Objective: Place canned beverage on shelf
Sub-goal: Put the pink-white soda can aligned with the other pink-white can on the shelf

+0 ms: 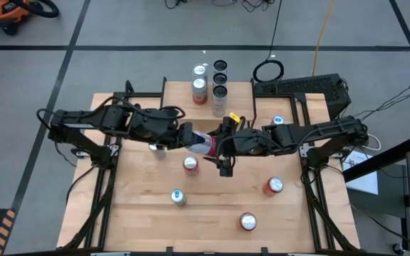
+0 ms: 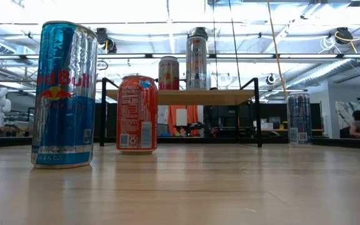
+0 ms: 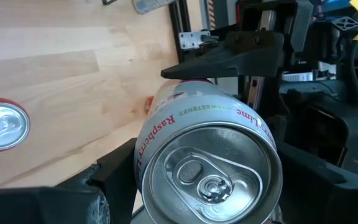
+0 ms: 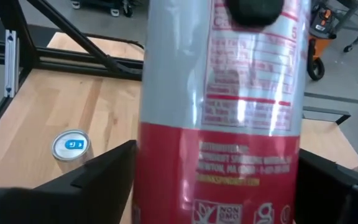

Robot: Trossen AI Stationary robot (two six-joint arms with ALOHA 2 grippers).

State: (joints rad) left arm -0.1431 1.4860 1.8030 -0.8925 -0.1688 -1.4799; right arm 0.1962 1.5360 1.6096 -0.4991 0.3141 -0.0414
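Aluminium, glossy and cylindrical, the raspberry-lime can lies on its side in the air just in front of the shelf, a small light-wood slab on thin black metal legs. The left gripper clasps the can's sides near its ribbed silver lid, its dark angular fingers pressed to the wall. The right gripper straddles the red printed end, its fingers standing wide at either side; contact cannot be told. On the shelf stand a few upright cans, and a blue-topped can stands on the plank tabletop well in front of it.
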